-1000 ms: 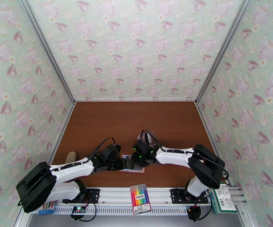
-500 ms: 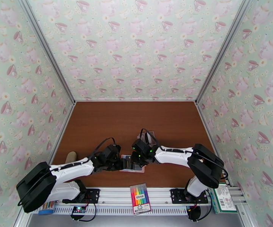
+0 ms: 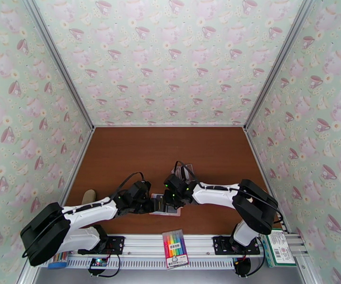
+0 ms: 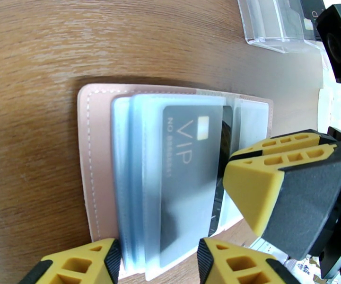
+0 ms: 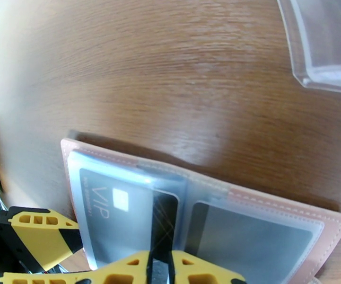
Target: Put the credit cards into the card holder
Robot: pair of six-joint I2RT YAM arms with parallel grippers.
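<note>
1. Card holder (image 4: 92, 152): a pink wallet lying open and flat on the brown table (image 4: 52, 43), near its front edge and between the two arms. The blue-grey translucent sleeves face up.
2. VIP card (image 4: 189, 176): dark grey, mostly inside the sleeve on one half of the holder. A second card (image 5: 250, 233) shows dimly through the sleeve on the other half.
3. VIP card's uncovered edge: thin and dark, sticking out of its sleeve toward the fold between the two sleeves.
4. Right gripper (image 5: 161, 268): jaws drawn almost together, at the VIP card's uncovered edge.
5. Left gripper (image 4: 158, 261): jaws partly apart, straddling the sleeves' near edge. Whether they press on it cannot be told.
6. Clear plastic box (image 4: 274, 24): on the table just beyond the holder, apart from it.
7. Pack of coloured pens (image 3: 175, 248): on the front rail.
</note>
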